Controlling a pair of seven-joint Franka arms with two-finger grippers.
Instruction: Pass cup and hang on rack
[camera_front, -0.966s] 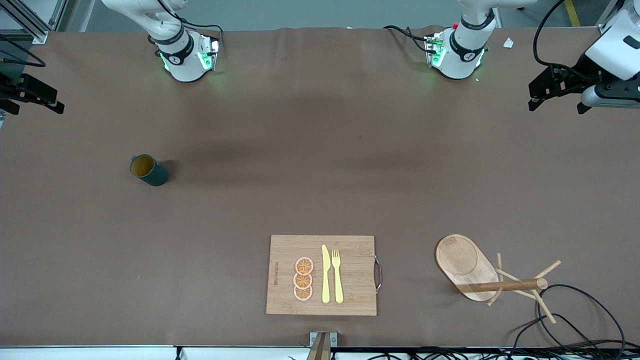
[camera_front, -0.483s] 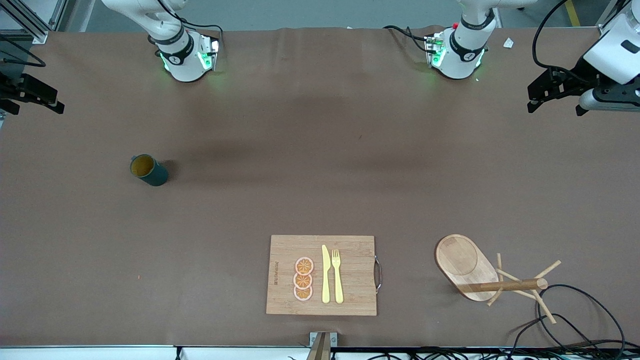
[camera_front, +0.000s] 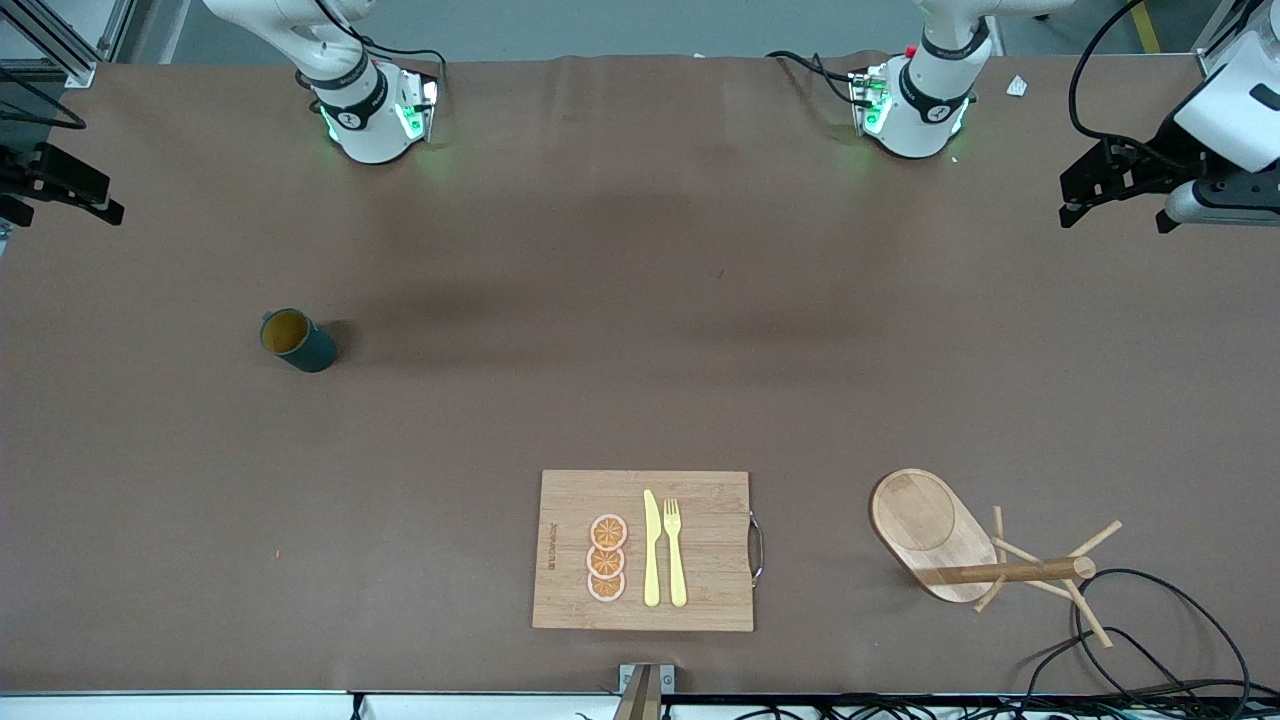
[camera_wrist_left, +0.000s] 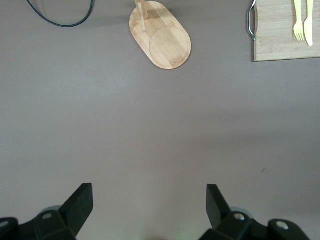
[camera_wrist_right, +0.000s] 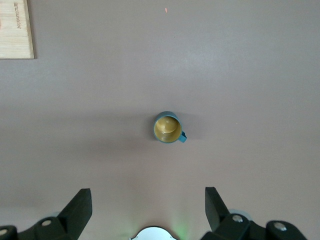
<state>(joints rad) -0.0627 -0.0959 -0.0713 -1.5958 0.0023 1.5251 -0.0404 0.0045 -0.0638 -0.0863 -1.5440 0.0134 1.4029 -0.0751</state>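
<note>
The dark teal cup (camera_front: 297, 340) with a yellow inside stands upright on the brown table, toward the right arm's end. It shows in the right wrist view (camera_wrist_right: 168, 128) with its handle to one side. The wooden rack (camera_front: 932, 525) stands toward the left arm's end, near the front camera's edge; its oval base shows in the left wrist view (camera_wrist_left: 161, 36). My right gripper (camera_front: 65, 195) hangs open and empty over the table's edge at the right arm's end (camera_wrist_right: 148, 200). My left gripper (camera_front: 1115, 200) hangs open and empty over the left arm's end (camera_wrist_left: 149, 197).
A bamboo cutting board (camera_front: 643, 550) with a yellow knife, a fork and orange slices lies at the front camera's edge, between cup and rack. Black cables (camera_front: 1160, 610) loop beside the rack. The arm bases (camera_front: 370, 110) stand along the table's back edge.
Both grippers have shifted very slightly at the table's ends. The cup and the rack have not moved.
</note>
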